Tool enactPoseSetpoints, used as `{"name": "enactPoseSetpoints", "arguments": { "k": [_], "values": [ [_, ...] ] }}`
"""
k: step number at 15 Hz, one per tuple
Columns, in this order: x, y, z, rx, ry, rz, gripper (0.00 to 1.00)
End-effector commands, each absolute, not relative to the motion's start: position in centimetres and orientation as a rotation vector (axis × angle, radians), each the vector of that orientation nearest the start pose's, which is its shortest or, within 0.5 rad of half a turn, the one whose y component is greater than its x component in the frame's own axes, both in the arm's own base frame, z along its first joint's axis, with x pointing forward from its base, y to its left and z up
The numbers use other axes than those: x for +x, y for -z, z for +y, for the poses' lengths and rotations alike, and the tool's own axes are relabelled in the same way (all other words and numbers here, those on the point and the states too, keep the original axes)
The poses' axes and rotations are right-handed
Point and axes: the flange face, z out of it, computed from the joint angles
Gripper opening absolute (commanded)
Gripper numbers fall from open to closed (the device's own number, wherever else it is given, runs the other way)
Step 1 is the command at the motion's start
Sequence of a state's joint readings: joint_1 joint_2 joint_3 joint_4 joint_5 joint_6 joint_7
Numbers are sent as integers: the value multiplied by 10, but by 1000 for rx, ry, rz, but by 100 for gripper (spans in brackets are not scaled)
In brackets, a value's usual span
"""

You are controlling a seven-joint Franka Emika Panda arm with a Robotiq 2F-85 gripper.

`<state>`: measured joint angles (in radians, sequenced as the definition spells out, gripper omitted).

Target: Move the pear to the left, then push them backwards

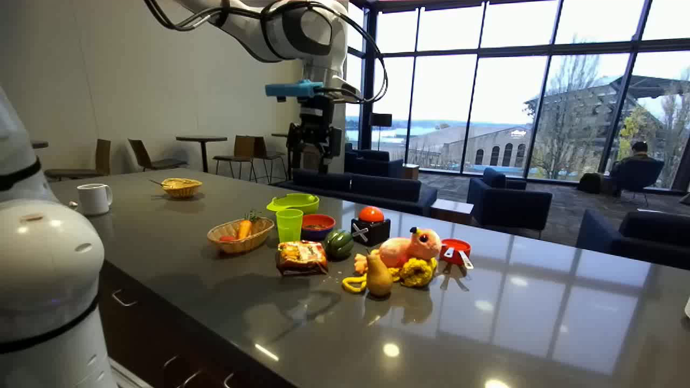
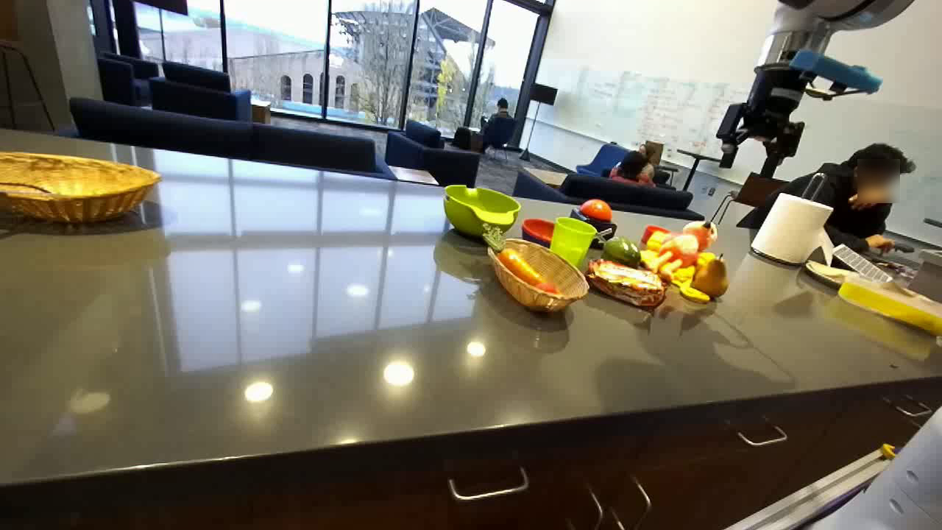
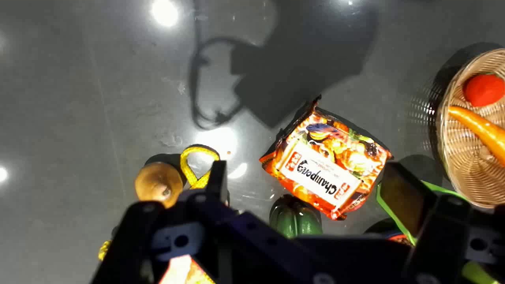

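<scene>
Holding the gripper above the counter with jaws wide apart, clear of the upright pear beside the plush bird.

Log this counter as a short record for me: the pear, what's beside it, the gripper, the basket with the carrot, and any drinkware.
Pear: upright on the counter, stem up, not held
Beside it: pink plush bird; contact unclear
Gripper: open, above the counter, holding nothing
Basket: contains carrot and rounded red item
Drinkware: lime-green cup, white mug
</scene>
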<state>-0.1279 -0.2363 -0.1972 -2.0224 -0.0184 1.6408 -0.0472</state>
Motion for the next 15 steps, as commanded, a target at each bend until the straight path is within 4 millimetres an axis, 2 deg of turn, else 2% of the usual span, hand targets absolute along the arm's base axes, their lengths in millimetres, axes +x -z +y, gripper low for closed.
{"name": "enactPoseSetpoints", "arguments": {
  "k": [1,7,12,15],
  "values": [
    [444,-538,-159,-3052,-219,409,100],
    [445,-536,-160,-3055,-219,414,100],
    [447,-520,-168,-3065,-188,430,100],
    [449,-506,-180,-3071,-148,467,100]
  ]
}}
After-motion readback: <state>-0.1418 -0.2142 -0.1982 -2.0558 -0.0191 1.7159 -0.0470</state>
